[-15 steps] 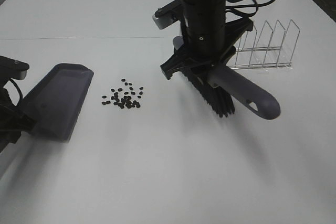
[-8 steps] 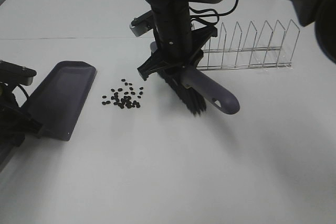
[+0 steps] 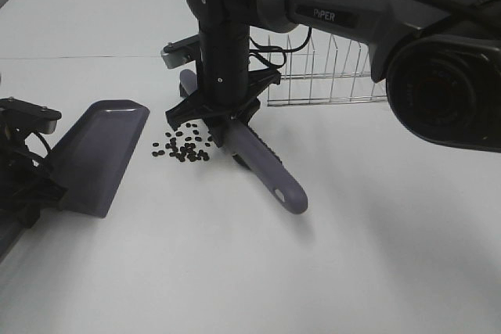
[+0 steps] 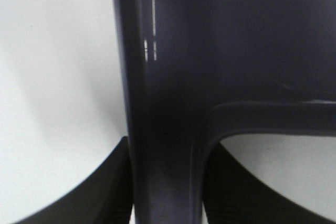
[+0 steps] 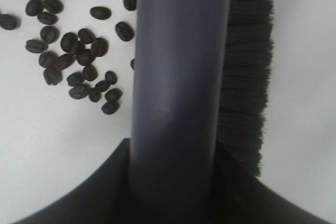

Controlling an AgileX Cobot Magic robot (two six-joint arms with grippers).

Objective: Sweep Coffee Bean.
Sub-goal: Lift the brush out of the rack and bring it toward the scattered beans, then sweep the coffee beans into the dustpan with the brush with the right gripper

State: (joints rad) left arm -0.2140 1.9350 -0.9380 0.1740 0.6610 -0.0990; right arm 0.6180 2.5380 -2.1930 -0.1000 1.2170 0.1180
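The coffee beans (image 3: 184,146) lie in a loose cluster on the white table, and they show close up as dark ovals (image 5: 73,51) in the right wrist view. My right gripper (image 3: 222,124) is shut on the grey-purple brush (image 3: 270,177), right beside the beans on their right. The brush handle (image 5: 178,77) runs between the jaws, with the black bristles (image 5: 247,66) on the side away from the beans. My left gripper (image 3: 30,197) is shut on the handle (image 4: 168,103) of the grey-purple dustpan (image 3: 98,154). The dustpan's wide mouth faces the beans from the left, a short gap away.
A wire rack (image 3: 329,68) stands behind the right arm at the back right. A seam line (image 3: 78,57) crosses the table behind the dustpan. The table (image 3: 313,271) is white.
My right arm has carried the brush leftward from near the rack to right beside the beans and lowered it. The dustpan has shifted slightly toward the beans.
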